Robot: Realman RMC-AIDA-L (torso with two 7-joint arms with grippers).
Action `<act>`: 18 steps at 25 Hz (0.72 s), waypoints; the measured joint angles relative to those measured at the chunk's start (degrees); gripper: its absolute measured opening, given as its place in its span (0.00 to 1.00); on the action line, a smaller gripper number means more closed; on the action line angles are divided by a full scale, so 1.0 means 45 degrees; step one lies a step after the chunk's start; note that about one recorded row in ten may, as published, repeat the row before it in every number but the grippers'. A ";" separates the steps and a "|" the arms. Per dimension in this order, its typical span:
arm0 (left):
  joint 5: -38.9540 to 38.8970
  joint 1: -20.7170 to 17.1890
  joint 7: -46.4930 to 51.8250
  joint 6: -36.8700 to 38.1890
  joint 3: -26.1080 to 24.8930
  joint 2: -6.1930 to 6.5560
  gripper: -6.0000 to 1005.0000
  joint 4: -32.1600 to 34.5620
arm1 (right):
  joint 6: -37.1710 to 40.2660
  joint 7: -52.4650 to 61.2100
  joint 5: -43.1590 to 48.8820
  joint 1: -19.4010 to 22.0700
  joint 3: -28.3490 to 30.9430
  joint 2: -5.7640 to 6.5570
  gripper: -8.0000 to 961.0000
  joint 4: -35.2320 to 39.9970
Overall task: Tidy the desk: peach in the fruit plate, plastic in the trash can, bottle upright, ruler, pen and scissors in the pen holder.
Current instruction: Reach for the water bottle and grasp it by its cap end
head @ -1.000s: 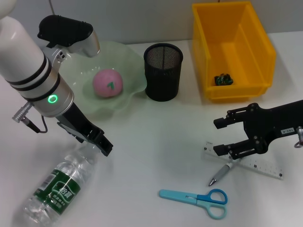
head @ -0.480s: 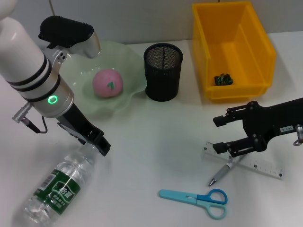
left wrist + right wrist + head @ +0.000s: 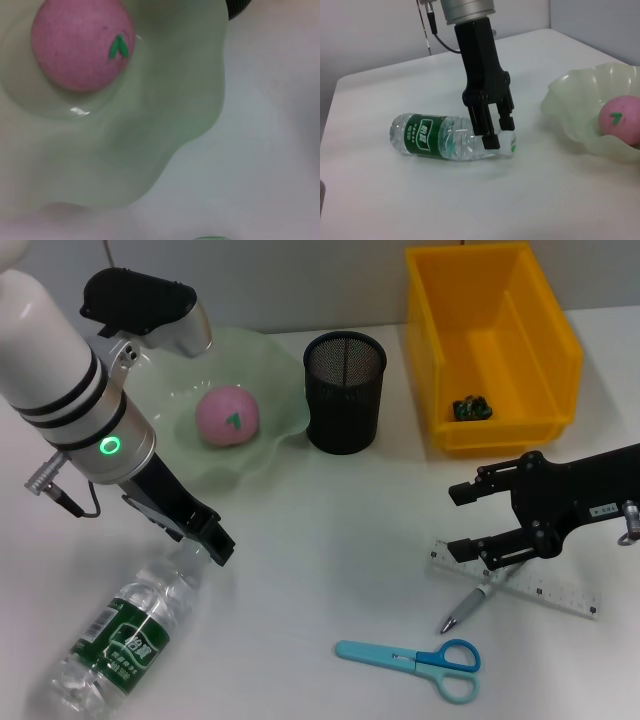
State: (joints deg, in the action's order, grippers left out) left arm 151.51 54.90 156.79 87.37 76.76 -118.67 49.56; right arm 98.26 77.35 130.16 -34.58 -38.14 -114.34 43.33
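Observation:
A clear bottle (image 3: 120,635) with a green label lies on its side at the front left, also seen as the bottle (image 3: 437,140) in the right wrist view. My left gripper (image 3: 214,543) reaches down to its white cap end, fingers (image 3: 490,137) open about the neck. The pink peach (image 3: 228,415) rests in the green fruit plate (image 3: 275,455). Dark crumpled plastic (image 3: 470,408) lies in the yellow trash can (image 3: 500,430). My right gripper (image 3: 463,522) hovers open over the clear ruler (image 3: 545,590) and the pen (image 3: 466,607). Blue scissors (image 3: 410,658) lie in front. The black mesh pen holder (image 3: 344,390) stands mid-back.
The left wrist view shows the peach (image 3: 80,45) and the plate's wavy rim (image 3: 190,130) from close up. White tabletop lies between the bottle and the scissors.
My left gripper has closed slightly at the bottle's neck. The right gripper has drifted a little away from the ruler. Nothing else has moved.

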 joint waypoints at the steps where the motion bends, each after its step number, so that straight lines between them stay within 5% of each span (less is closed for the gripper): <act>1: 0.0000 0.0002 -0.0004 0.0009 -0.0008 0.0011 0.67 0.0025 | 0.0000 0.0000 0.0000 -0.0003 0.0000 -0.0001 0.77 0.0000; 18: 0.0075 0.0128 -0.0191 0.0168 -0.0503 0.0049 0.67 0.0244 | 0.0002 0.0077 0.0000 -0.0068 0.0000 0.0003 0.77 0.0072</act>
State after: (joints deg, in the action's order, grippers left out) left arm 151.85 55.48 155.93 88.13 74.49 -118.45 50.66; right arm 98.26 77.69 130.16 -34.89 -38.14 -114.32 43.65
